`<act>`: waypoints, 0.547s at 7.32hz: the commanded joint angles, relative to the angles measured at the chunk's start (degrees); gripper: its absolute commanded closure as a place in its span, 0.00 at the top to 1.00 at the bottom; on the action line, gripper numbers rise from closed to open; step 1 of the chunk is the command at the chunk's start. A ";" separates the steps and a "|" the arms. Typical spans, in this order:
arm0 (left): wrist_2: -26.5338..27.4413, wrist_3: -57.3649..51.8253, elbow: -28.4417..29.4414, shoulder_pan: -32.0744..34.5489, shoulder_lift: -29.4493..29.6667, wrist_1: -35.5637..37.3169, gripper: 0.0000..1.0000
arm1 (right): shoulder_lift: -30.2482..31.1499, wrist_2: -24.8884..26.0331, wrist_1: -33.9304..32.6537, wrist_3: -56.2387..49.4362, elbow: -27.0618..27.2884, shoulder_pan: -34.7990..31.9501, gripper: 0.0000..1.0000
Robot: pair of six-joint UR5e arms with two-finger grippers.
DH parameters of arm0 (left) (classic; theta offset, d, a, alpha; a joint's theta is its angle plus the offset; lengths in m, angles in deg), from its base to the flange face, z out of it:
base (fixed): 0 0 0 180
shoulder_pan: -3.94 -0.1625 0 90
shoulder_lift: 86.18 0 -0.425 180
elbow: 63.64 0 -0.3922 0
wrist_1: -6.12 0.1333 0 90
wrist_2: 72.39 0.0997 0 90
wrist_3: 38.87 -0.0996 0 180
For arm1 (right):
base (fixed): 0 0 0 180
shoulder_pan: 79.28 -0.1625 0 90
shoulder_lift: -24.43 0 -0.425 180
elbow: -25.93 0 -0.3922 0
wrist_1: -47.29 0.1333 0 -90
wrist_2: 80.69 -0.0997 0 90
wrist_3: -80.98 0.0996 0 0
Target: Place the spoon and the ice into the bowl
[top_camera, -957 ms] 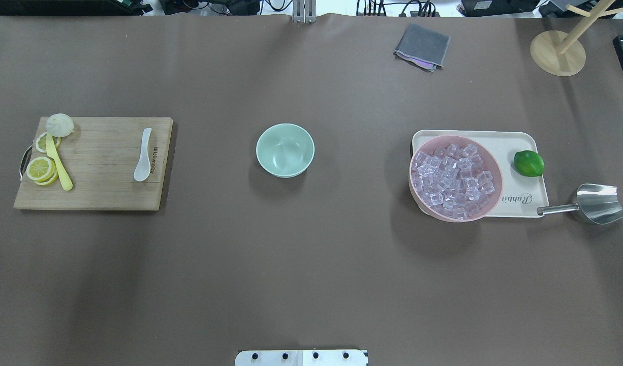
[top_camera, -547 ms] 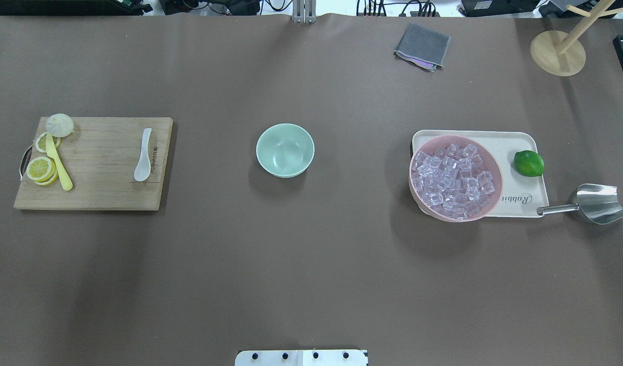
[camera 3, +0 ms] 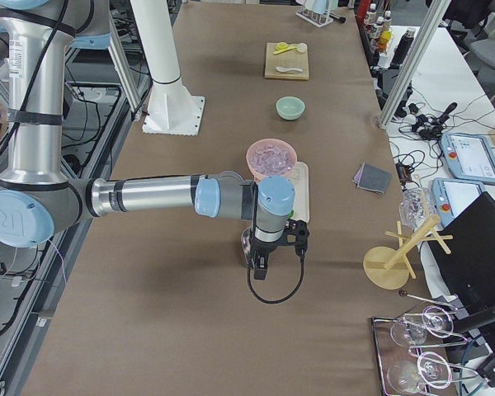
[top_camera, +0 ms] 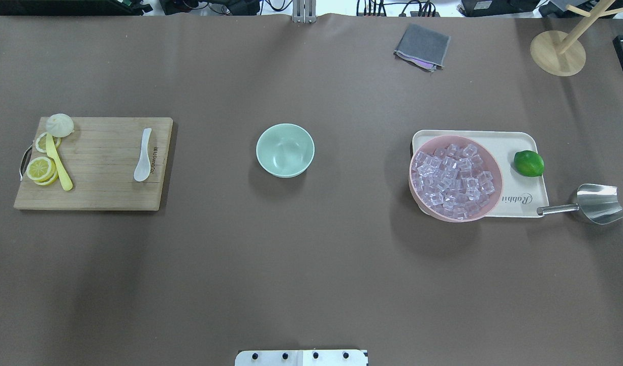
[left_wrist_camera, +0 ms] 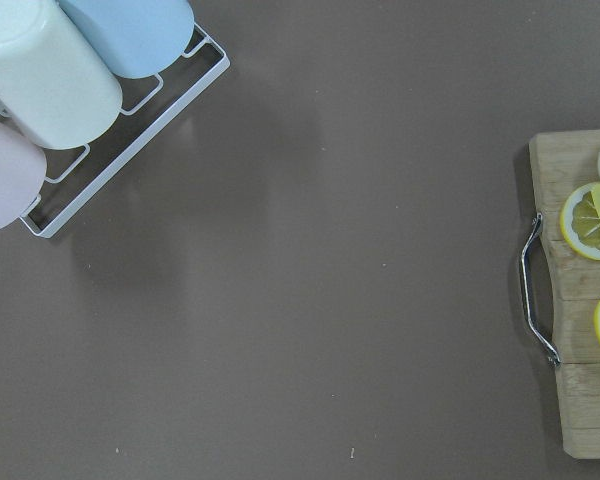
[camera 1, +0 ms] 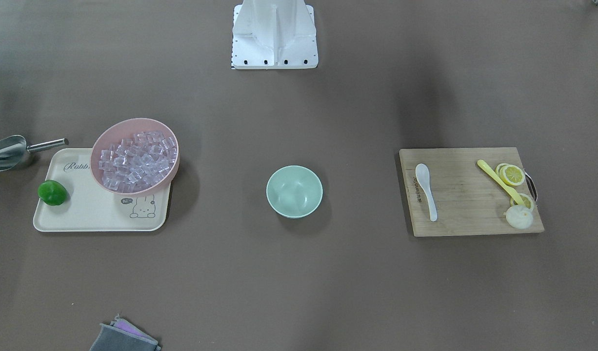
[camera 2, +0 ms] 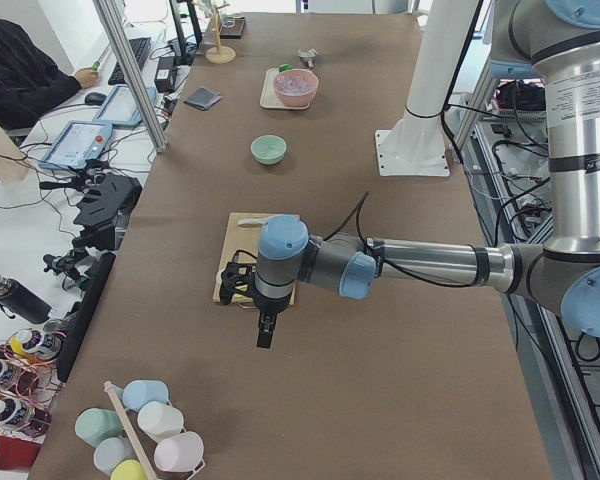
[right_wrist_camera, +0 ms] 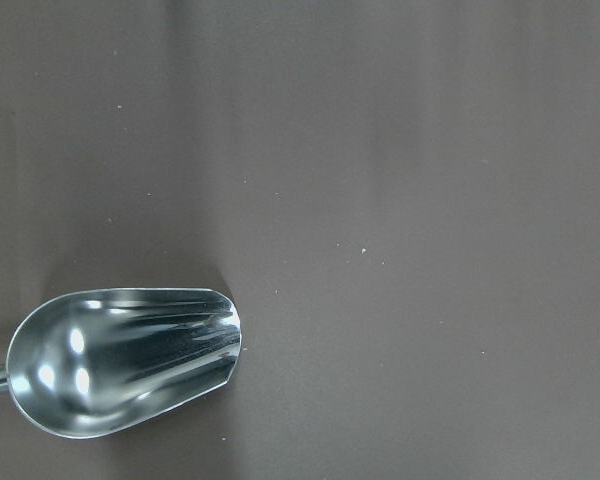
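Observation:
The white spoon (top_camera: 143, 155) lies on a wooden cutting board (top_camera: 93, 168) at the left; it also shows in the front view (camera 1: 425, 190). The ice (top_camera: 453, 175) is a heap of clear cubes in a pink bowl (top_camera: 497, 178) on the right. The mint-green bowl (top_camera: 285, 150) stands empty mid-table, also in the front view (camera 1: 294, 190). My left gripper (camera 2: 264, 330) hangs over the table beyond the board's handle end. My right gripper (camera 3: 260, 262) hangs beyond the tray, over the metal scoop. Both show only in side views; I cannot tell if they are open or shut.
Lemon slices (top_camera: 41, 169), a yellow utensil (top_camera: 57, 163) and a bun (top_camera: 60, 124) lie on the board. A lime (top_camera: 528, 163) sits on the cream tray (top_camera: 515, 147). A metal scoop (top_camera: 596, 203) lies right of the tray. A grey cloth (top_camera: 422, 47), a wooden stand (top_camera: 558, 51) and a cup rack (left_wrist_camera: 70, 80) are further out.

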 commanded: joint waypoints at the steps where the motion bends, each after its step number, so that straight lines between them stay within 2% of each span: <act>1: 0.00 0.00 0.25 -0.02 0.02 -0.16 0.98 | 0.25 -0.07 0.00 0.07 0.00 0.00 1.00; 4: 0.08 0.00 0.16 -0.11 0.20 0.19 0.98 | 0.08 -0.07 0.00 0.07 0.00 0.00 1.00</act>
